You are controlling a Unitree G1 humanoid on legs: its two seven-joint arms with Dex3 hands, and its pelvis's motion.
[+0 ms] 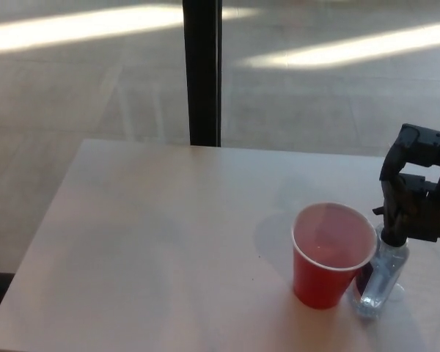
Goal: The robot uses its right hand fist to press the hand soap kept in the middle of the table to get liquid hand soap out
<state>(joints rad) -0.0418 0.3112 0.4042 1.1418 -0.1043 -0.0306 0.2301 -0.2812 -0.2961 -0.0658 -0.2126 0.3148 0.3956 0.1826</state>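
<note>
A pale bench (147, 242) fills the lower part of the head view, its left half bare. Beyond the bench's far edge, a dark upright post (202, 72) rises from a grey tiled floor (73, 88) streaked with bands of sunlight, standing well behind and to the left of the red cup.

The red cup (331, 254), open-topped and upright, stands on the right half of the bench. Just beside the red cup, on its right and touching or nearly touching its wall, is the hand soap bottle (380, 275), a small clear bottle with a black pump head; the cup's rim hides part of the bottle's lower left side. The bottle stands upright.

Directly above the bottle, to the right of the red cup and higher than its rim, the right robot hand (416, 192) enters from the picture's right edge. Its black fingers (396, 194) are curled in, clenched into a fist with nothing held, and the underside of the fist meets the pump head. The red cup stands close against the bottle on the side away from the robot hand. The left robot hand does not appear.
</note>
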